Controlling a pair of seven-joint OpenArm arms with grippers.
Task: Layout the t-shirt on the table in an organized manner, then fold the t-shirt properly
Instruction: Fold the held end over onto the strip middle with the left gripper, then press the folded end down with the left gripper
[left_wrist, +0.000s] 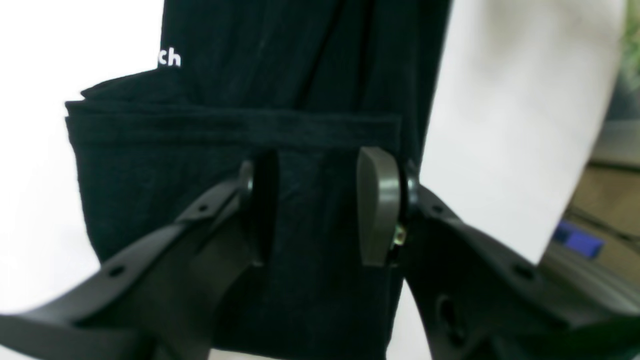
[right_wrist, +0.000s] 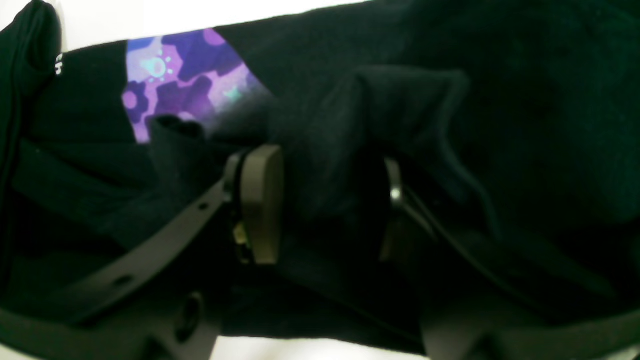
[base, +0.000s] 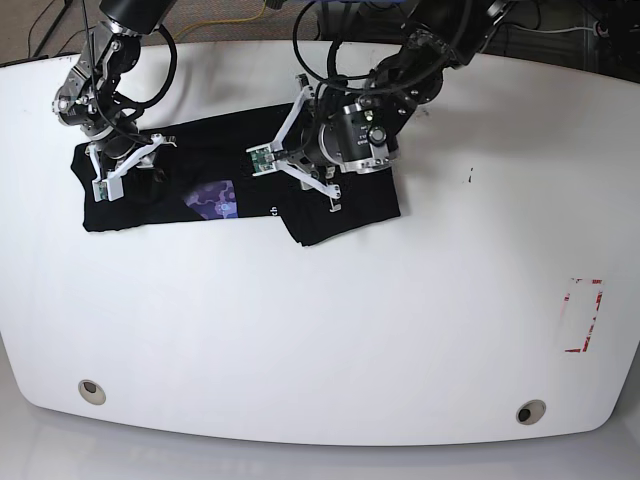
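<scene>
**Fold stage under way: both arms working at opposite ends of the garment**

The black soft-fabric short-sleeved t-shirt with the purple patterned print (base: 215, 195) is lying on the far left part of the large glossy white table (base: 330, 340), already gathered into a long narrow band with extra layers doubled over at its right end. It is not lying spread out flat; judged from that shape, the laying-out stage is over and a folding step is in hand.

The left gripper (left_wrist: 317, 205) is standing over the doubled right end with its jaws parted. Black cloth is lying beneath and between the two pads, but a clear gap is showing on each side, so nothing is being clamped. The folded hem edge is running straight across just beyond the fingertips.

The right gripper (right_wrist: 325, 200) is working at the left end of the band. A raised bunch of black fabric is filling the space between its pads, and the jaws are pressing in on it, so it is holding the t-shirt there.

Judgement: the next move is calling for the held end to be carried across towards the middle and laid flat. The bunched grip is risking a creased, uneven layer. The left gripper needs to close on the fabric or clear away first.
</scene>
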